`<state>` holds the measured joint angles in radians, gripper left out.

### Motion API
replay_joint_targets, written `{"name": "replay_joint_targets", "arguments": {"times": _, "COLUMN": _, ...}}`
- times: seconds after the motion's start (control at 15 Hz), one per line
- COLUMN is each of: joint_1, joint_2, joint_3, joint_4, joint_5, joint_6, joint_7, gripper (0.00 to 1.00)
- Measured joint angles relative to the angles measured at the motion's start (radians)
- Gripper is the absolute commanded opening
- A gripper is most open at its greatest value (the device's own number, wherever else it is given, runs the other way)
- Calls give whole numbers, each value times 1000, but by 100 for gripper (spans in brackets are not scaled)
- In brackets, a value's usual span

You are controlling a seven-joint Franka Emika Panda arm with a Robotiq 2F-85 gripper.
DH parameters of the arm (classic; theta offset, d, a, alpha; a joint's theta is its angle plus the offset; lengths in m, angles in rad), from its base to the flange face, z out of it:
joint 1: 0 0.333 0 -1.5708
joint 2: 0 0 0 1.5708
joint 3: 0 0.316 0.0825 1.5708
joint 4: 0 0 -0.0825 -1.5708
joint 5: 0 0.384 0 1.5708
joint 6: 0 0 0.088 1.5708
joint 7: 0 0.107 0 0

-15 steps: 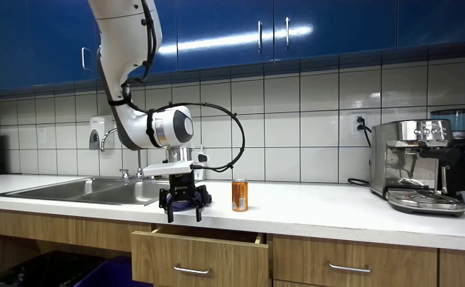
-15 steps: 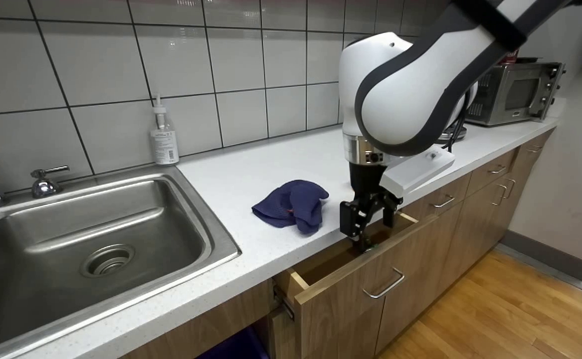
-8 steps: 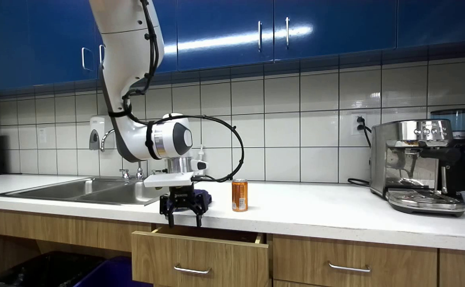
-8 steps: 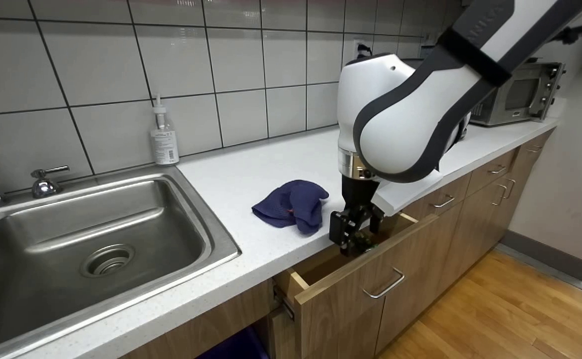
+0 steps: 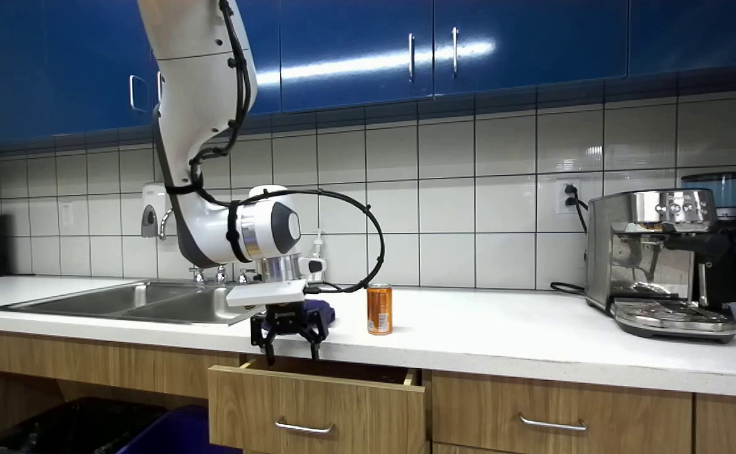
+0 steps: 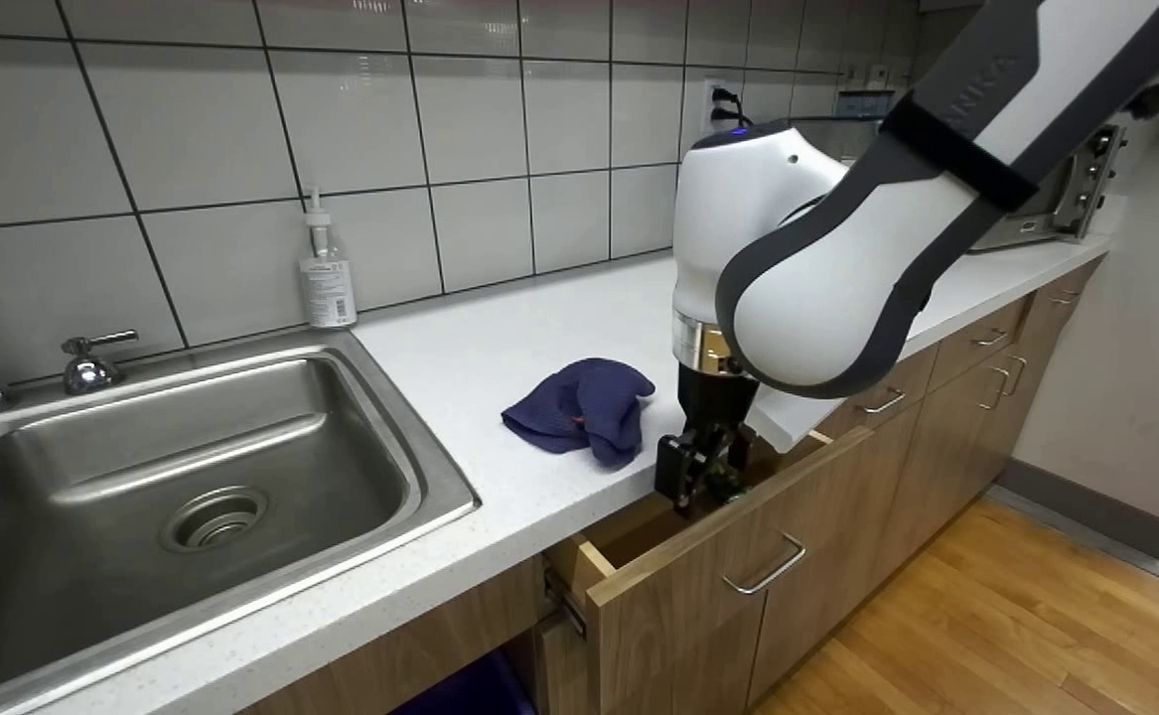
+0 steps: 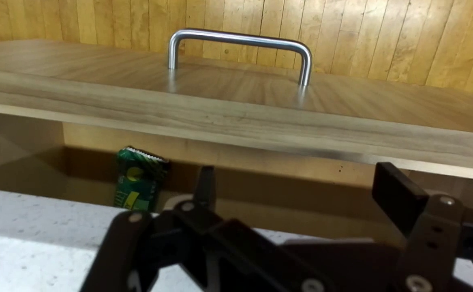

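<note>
My gripper (image 5: 292,357) hangs fingers-down over the pulled-out wooden drawer (image 5: 317,407), its jaws wide apart with nothing between them. In the wrist view the fingers (image 7: 398,198) stand against the dim drawer interior. Inside the drawer lies a green packet (image 7: 137,180) with yellow marks, left of the gripper in that view; its lower end is hidden by the counter edge. An exterior view shows the packet (image 6: 725,483) just beside the fingers, not between them. A dark blue cloth (image 6: 584,409) lies crumpled on the counter near the gripper.
An orange can (image 5: 379,309) stands upright on the white counter (image 5: 500,328). The steel sink (image 6: 380,397) is beside the cloth, with a pump bottle (image 6: 327,273) behind it. A coffee machine (image 5: 658,258) stands farther along. The drawer's metal handle (image 7: 240,38) faces the wooden floor.
The arm has come down, bringing the gripper lower toward the drawer opening; the descent is smaller in the last half second. The jaws stay open. Drawer, cloth and can have not moved.
</note>
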<state>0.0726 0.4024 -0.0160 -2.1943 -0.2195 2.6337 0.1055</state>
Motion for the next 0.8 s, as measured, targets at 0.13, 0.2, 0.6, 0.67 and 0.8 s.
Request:
{"name": "replay_joint_targets", "arguments": {"times": 0.13, "joint_1": 14, "joint_2": 0, "joint_3": -11, "joint_4": -11, "joint_5": -12, "joint_6": 20, "joint_7": 2, "gripper": 100}}
{"name": "replay_joint_targets", "arguments": {"times": 0.2, "joint_1": 20, "joint_2": 0, "joint_3": -16, "joint_4": -18, "joint_5": -13, "joint_6": 31, "joint_7": 3, "gripper": 100}}
{"name": "replay_joint_targets", "arguments": {"times": 0.6, "joint_1": 28, "joint_2": -1, "joint_3": -25, "joint_4": -43, "joint_5": 16, "joint_6": 69, "joint_7": 7, "gripper": 100}}
{"name": "replay_joint_targets", "arguments": {"times": 0.67, "joint_1": 26, "joint_2": -1, "joint_3": -25, "joint_4": -44, "joint_5": 34, "joint_6": 70, "joint_7": 7, "gripper": 100}}
{"name": "replay_joint_targets", "arguments": {"times": 0.8, "joint_1": 19, "joint_2": 0, "joint_3": -24, "joint_4": -45, "joint_5": 79, "joint_6": 72, "joint_7": 7, "gripper": 100}}
